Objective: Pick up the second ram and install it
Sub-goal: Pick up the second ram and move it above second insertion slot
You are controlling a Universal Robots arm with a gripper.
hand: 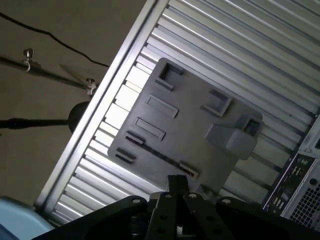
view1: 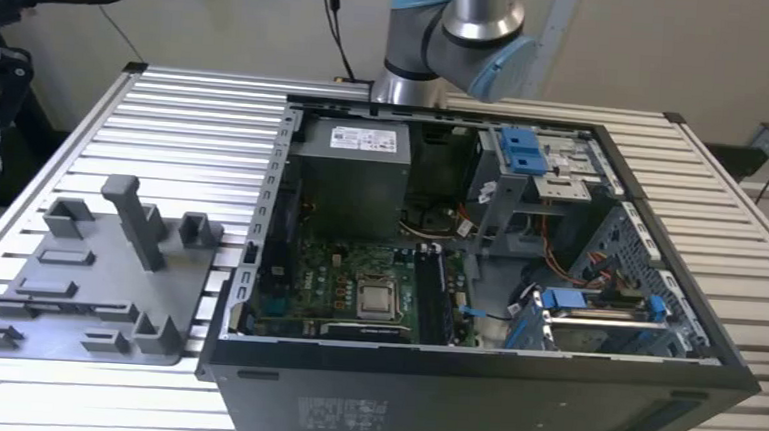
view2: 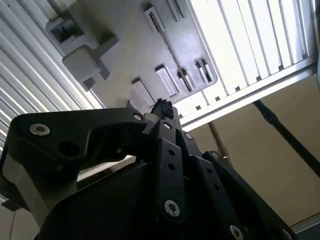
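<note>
Above the grey fixture on the slatted table, the gripper hangs well clear. In both wrist views its fingers look drawn together, with nothing seen between them. In the exterior view the arm rises behind the open case, which sits just beside the fixture, on the exterior view's right of it.

The ram cannot be made out for certain. A thin dark strip along the fixture's long slot, seen in the first wrist view, may be the stick standing on edge. Whether it is the stick or only the slot's shadow cannot be told. The slots by the processor on the motherboard are too crowded to read.

By its kind, the ram should be light and stiff, a thin board that will neither sag nor bend in a grip. It is also likely fragile: the chips on its faces and the contact edge along the bottom would not take scraping or a hard squeeze. Its flat faces are probably smooth, so a loose hold could let it slip or tilt. The soundest hold would seem to be across the two flat faces near the middle of the upper edge. That should keep the stick upright and the contact edge free.
</note>
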